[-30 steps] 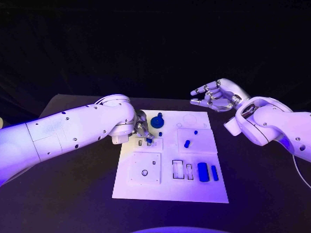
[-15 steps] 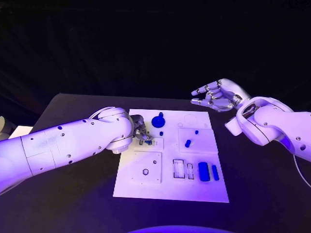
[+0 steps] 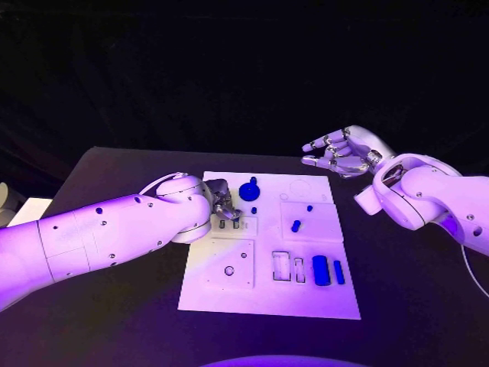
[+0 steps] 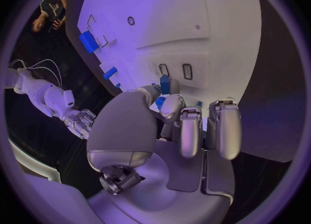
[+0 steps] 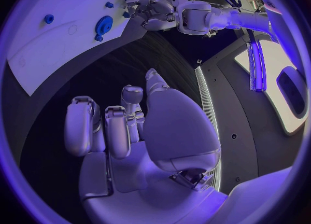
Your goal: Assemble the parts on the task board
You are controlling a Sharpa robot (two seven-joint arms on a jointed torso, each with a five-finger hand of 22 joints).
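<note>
Left hand (image 3: 225, 208) pinching a small blue part (image 4: 165, 85) over the task board (image 3: 269, 302)'s far-left slots; I have eased it slightly nearer since a second ago, toward insertion. Right hand (image 3: 341, 151) hovers empty, fingers apart, beyond the board's far-right corner

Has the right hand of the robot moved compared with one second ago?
No. The right hand hangs beyond the far right corner of the white board, fingers apart, as it did a second ago.

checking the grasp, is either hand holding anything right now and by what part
The left hand pinches a small blue part by its upper end, over the task board. The right hand holds nothing.
</note>
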